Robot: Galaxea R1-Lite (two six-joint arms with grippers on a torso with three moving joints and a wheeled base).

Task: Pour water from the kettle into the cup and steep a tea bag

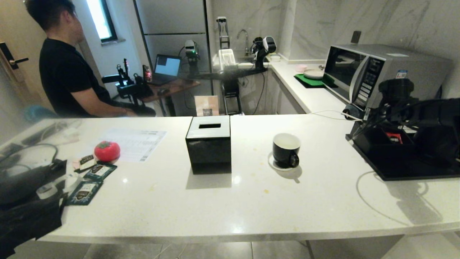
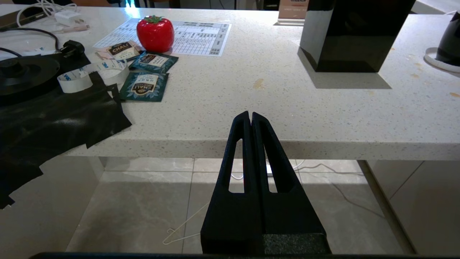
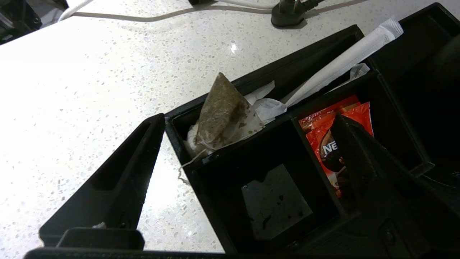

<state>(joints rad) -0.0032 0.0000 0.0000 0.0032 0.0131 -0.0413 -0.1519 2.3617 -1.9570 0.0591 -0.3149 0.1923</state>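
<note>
The right gripper hovers over a black divided tray at the counter's right end, its 2 fingers spread wide and holding nothing. Directly below the gap sits an empty compartment; just beyond it, between the fingertips, a pyramid tea bag leans in the next compartment among white wrappers. Red sachets lie under the other finger, and a white paper stick angles away past the tea bag. Well off to the gripper's left, in the head view, the cup stands on its saucer on the counter, a glossy black box farther left. The left gripper rests fully closed and empty before the counter edge.
</note>
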